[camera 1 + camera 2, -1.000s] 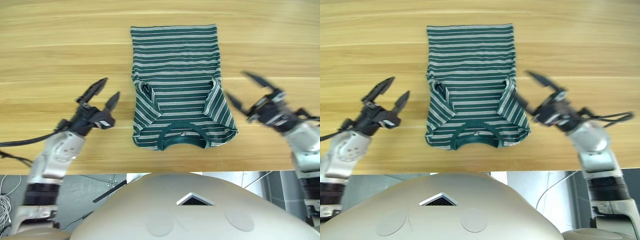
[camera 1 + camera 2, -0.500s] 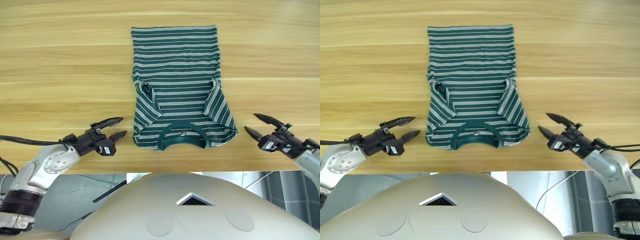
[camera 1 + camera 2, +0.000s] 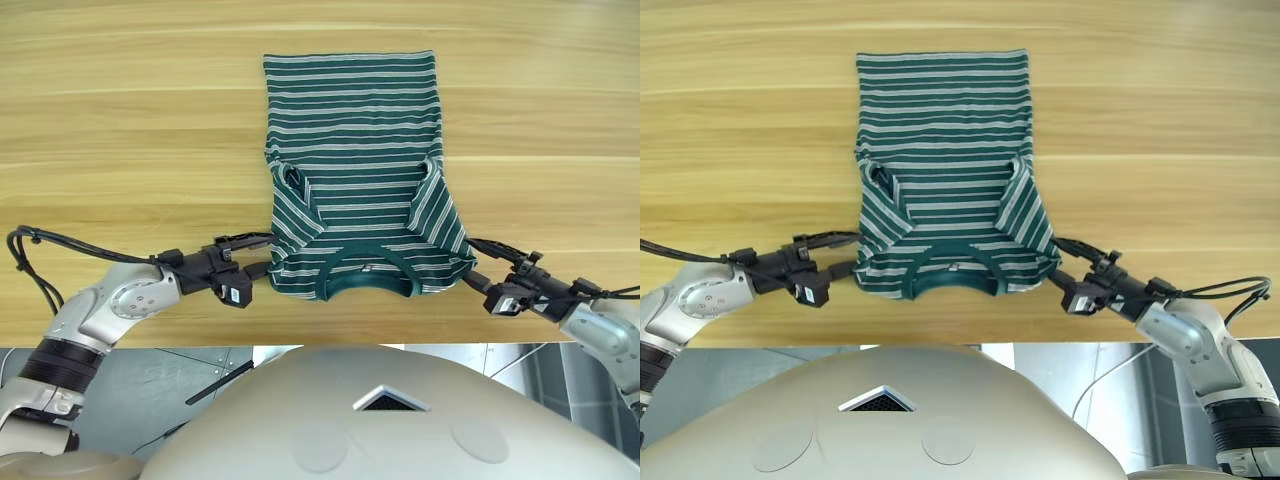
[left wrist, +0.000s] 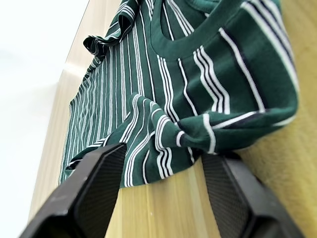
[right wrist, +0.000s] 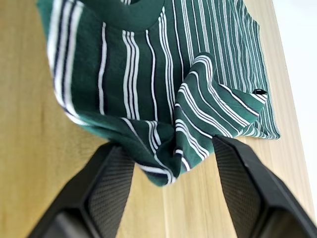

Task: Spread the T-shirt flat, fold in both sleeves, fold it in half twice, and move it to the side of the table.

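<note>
A dark green T-shirt (image 3: 352, 130) with white stripes lies flat on the wooden table (image 3: 120, 120), both sleeves folded in and the collar (image 3: 368, 270) toward me. My left gripper (image 3: 262, 253) is open at the near left shoulder corner. In the left wrist view the folded cloth edge (image 4: 213, 134) lies between its fingers (image 4: 94, 183). My right gripper (image 3: 472, 262) is open at the near right shoulder corner. There the right wrist view shows the folded corner (image 5: 163, 148) between its fingers (image 5: 111, 183).
Bare wood lies to the left (image 3: 120, 180) and right (image 3: 550, 130) of the shirt. The table's near edge (image 3: 330, 340) runs just below the collar and both grippers.
Both grippers have dropped toward the table's near edge, the left one also inward, from beside the shirt to its two near shoulder corners. The shirt has not moved.
</note>
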